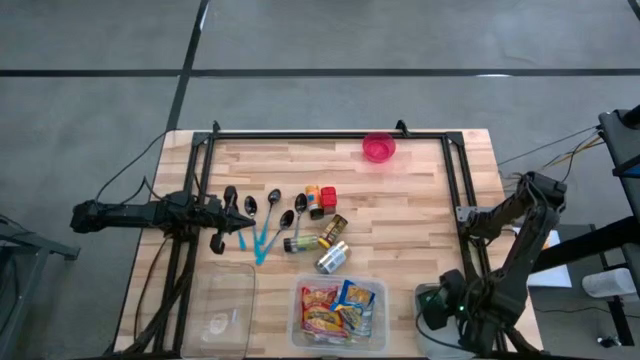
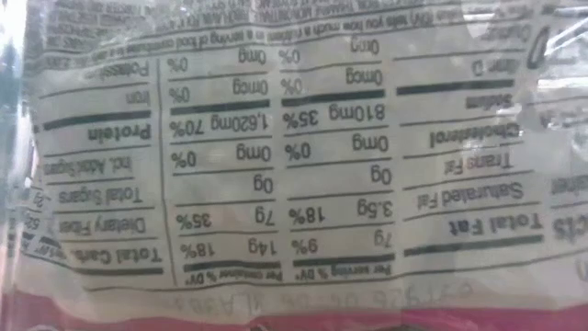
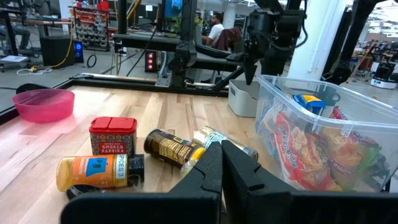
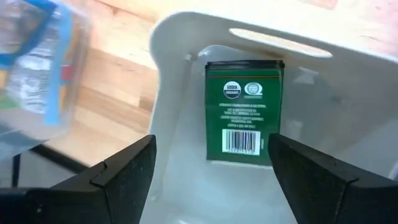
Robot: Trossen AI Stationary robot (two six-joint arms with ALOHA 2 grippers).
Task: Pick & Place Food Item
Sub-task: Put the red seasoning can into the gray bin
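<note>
A green packet [image 4: 244, 112] with a barcode lies flat on the bottom of a white bin [image 4: 180, 37] at the table's near right corner. My right gripper [image 4: 211, 144] hangs open above it, pointing down into the bin [image 1: 428, 322], one finger on either side of the packet and clear of it. In the high view the gripper [image 1: 440, 298] stands over that bin. My left gripper [image 3: 222, 163] is shut, level, at the table's left beside the spoons [image 1: 262, 215]. A clear bin [image 1: 338, 312] holds several colourful food packets.
Spice jars [image 1: 322, 198] and bottles [image 1: 332, 258] lie mid-table, with a pink bowl [image 1: 379, 148] at the far edge. A second clear bin [image 1: 222, 310] stands near left. A packet's nutrition label [image 2: 294, 165] fills the low view. A black frame [image 1: 455, 190] borders the table.
</note>
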